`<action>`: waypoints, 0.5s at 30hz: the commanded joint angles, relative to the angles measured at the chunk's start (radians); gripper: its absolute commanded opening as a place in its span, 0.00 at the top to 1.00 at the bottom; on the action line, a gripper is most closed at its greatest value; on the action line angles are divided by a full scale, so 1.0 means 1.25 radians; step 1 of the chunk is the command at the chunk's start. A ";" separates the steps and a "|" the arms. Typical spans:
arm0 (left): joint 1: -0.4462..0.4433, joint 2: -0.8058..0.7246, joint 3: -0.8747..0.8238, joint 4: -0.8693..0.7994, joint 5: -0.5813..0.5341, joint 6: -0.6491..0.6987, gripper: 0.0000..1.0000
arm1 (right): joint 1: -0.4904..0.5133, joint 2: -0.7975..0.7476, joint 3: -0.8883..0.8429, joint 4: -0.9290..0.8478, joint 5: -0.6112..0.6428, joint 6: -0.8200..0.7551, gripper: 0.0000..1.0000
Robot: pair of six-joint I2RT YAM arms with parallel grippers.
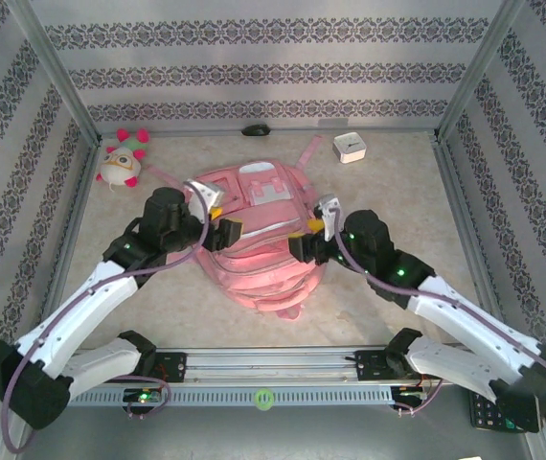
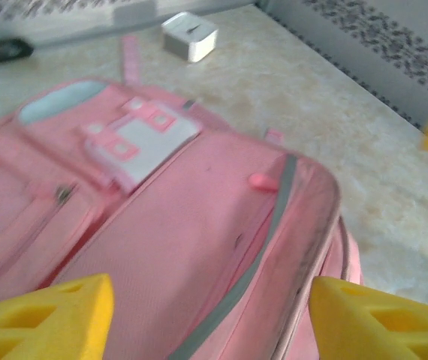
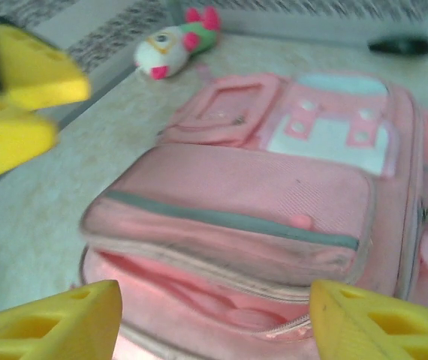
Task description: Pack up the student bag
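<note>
The student bag (image 1: 254,235) lies flat in the middle of the table, its front pockets facing up. In the right wrist view the bag (image 3: 274,187) has its main zipper parted, with pink lining inside. My left gripper (image 1: 221,233) hovers over the bag's left side and my right gripper (image 1: 304,247) over its right side. In the left wrist view the left gripper (image 2: 210,326) is open above the bag (image 2: 169,240), nothing between its yellow fingers (image 2: 49,322). The right gripper (image 3: 214,326) also stands open, just above the zipper gap.
A white-and-pink plush toy (image 1: 123,159) lies at the back left. Near the back right sits a small white box (image 1: 350,147). A black object (image 1: 256,128) rests by the back wall. Patterned walls close in the table on three sides.
</note>
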 commanded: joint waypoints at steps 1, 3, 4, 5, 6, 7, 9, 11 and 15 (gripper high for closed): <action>0.050 -0.051 -0.079 -0.101 0.007 -0.084 0.28 | 0.009 0.019 0.001 -0.127 -0.036 -0.301 0.30; 0.082 -0.069 -0.118 -0.076 0.073 -0.040 0.27 | 0.011 0.062 0.026 -0.169 -0.050 -0.395 0.29; 0.092 -0.070 -0.127 -0.068 0.121 0.013 0.27 | 0.011 0.085 0.036 -0.179 -0.039 -0.413 0.29; 0.097 -0.070 -0.131 -0.065 0.154 0.091 0.24 | 0.008 0.108 0.044 -0.185 -0.017 -0.412 0.27; 0.099 -0.068 -0.129 -0.063 0.152 0.154 0.22 | 0.000 0.122 0.053 -0.189 -0.011 -0.387 0.27; 0.103 -0.061 -0.121 -0.069 0.151 0.208 0.22 | -0.012 0.129 0.056 -0.189 -0.024 -0.350 0.26; 0.107 -0.035 -0.087 -0.130 0.182 0.378 0.20 | -0.047 0.119 0.056 -0.185 -0.050 -0.211 0.25; 0.108 -0.017 -0.073 -0.193 0.194 0.541 0.18 | -0.078 0.088 0.040 -0.169 -0.059 -0.065 0.23; 0.108 0.027 -0.059 -0.240 0.124 0.715 0.16 | -0.154 0.026 -0.037 -0.160 -0.116 0.209 0.20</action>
